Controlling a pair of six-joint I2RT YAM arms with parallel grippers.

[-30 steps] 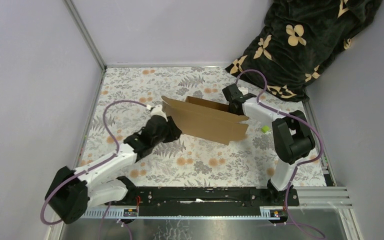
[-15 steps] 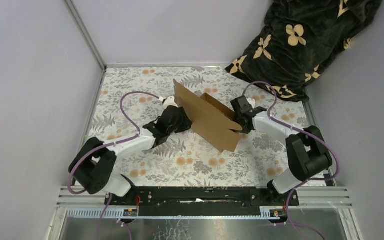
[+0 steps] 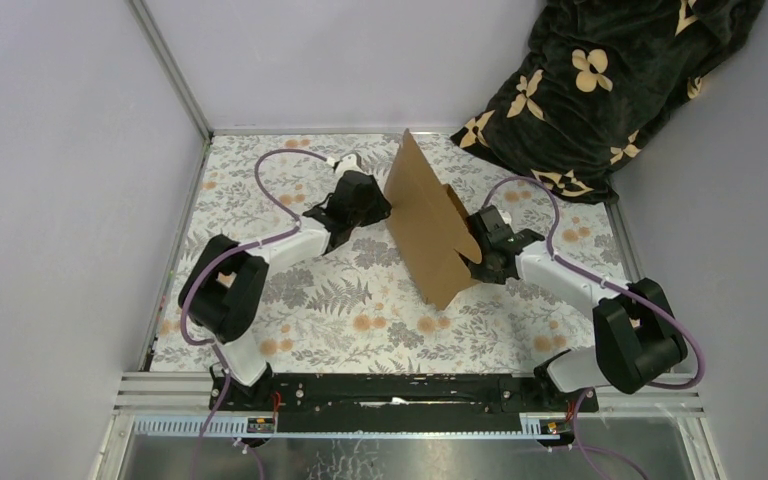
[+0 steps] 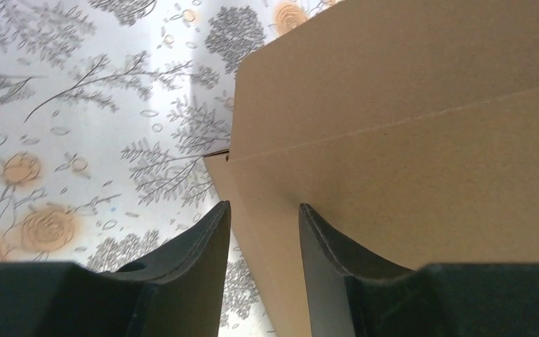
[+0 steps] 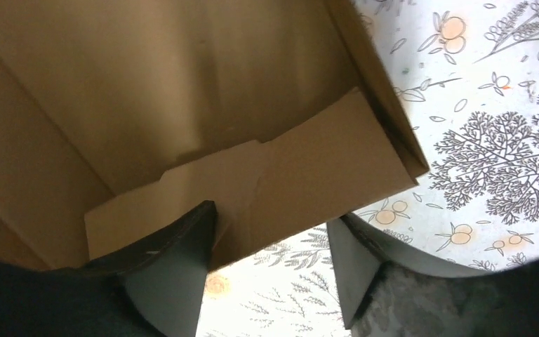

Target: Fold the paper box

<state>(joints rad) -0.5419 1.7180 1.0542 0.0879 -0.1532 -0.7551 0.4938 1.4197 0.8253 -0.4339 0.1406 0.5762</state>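
Observation:
The paper box [image 3: 425, 215], plain brown cardboard, stands tilted on its edge in the middle of the floral table, its broad face turned left. My left gripper [image 3: 378, 207] is at that face's far-left side. In the left wrist view its jaws [image 4: 263, 210] are part open around a cardboard wall [image 4: 407, 105] that runs between them. My right gripper [image 3: 480, 252] is at the box's right side, near its low corner. Seen from the right wrist, this gripper [image 5: 272, 214] is open: a box flap [image 5: 309, 175] lies against the left finger [image 5: 182, 246], and the right finger stands apart from it.
A dark blanket with gold flowers [image 3: 610, 80] is heaped at the back right corner. Pale walls close off the left and the back. A metal rail [image 3: 410, 392] with both arm bases runs along the near edge of the floral cloth [image 3: 300, 310].
The box swung from lying across the table to standing end-on. The left gripper carried its end toward the back. The right gripper came nearer and opened, letting go of the flap.

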